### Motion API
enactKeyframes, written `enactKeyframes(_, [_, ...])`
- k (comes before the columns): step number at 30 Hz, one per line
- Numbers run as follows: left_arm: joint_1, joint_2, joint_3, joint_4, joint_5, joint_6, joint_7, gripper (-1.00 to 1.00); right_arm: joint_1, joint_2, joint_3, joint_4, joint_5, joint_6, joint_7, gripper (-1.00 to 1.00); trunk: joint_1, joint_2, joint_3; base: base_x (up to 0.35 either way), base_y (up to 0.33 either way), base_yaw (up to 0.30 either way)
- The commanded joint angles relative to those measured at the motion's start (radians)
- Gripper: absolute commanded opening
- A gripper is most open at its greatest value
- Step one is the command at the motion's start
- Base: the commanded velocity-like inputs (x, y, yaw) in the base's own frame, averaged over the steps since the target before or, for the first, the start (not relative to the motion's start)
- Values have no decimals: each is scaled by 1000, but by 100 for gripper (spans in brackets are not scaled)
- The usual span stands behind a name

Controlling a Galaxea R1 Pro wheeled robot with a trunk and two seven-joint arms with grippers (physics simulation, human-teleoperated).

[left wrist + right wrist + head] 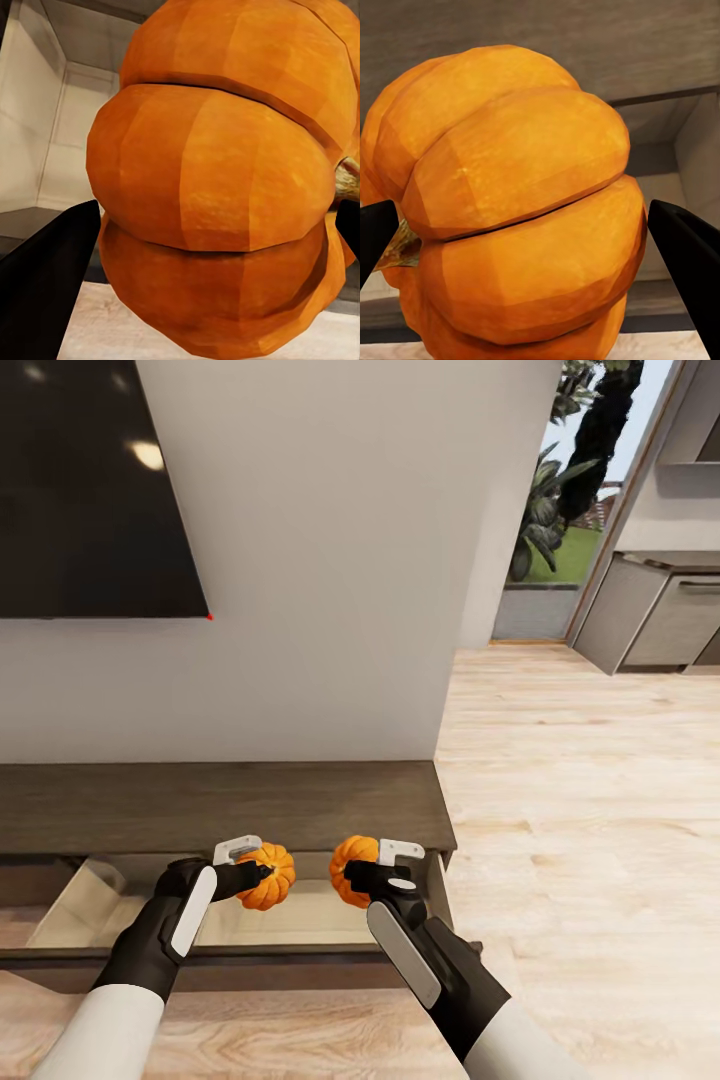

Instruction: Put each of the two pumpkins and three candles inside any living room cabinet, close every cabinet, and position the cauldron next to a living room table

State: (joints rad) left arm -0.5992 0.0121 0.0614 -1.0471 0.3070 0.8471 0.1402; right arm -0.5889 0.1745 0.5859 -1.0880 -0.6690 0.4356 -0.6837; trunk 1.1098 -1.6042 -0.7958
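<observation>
The robot stands in front of the long dark-brown cabinet [230, 805], which sits against a white wall. One drawer [90, 905] of the cabinet is pulled out, and its inside is pale.

The left end effector [262, 872] is clenched on a small orange pumpkin [268, 875]. This left pumpkin hangs over the open drawer, near the middle of it. In the left wrist view the left pumpkin [217, 187] is very big and close, with a black finger [45, 285] on one side and the pale drawer behind it.

The right end effector [372, 868] is clenched on the other pumpkin [352, 868]. This right pumpkin is over the right end of the open drawer, close to the front edge of the cabinet top. In the right wrist view the right pumpkin [514, 202] sits between two black fingers [690, 255], and a bit of its stem pokes out at one side.

The two pumpkins are near each other but do not touch.

A black screen [90, 480] hangs on the wall above the cabinet. Past the right end of the cabinet there is pale wood floor [590, 780], grey cupboards [660, 610] and green plants [555, 490] outside.
</observation>
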Motion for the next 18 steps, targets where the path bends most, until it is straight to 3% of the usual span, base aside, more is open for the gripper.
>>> enactKeyframes(1, [-1,0,0,-1,11,4,9,-100,-1,0,2,-1,-6,2,-7,-100,4,-8,-4,0,0,0])
enactKeyframes(18, [-1,0,0,-1,11,3,10,-100,-1,0,2,0,-6,1,-7,-100,69,-127,-57,0,0,0])
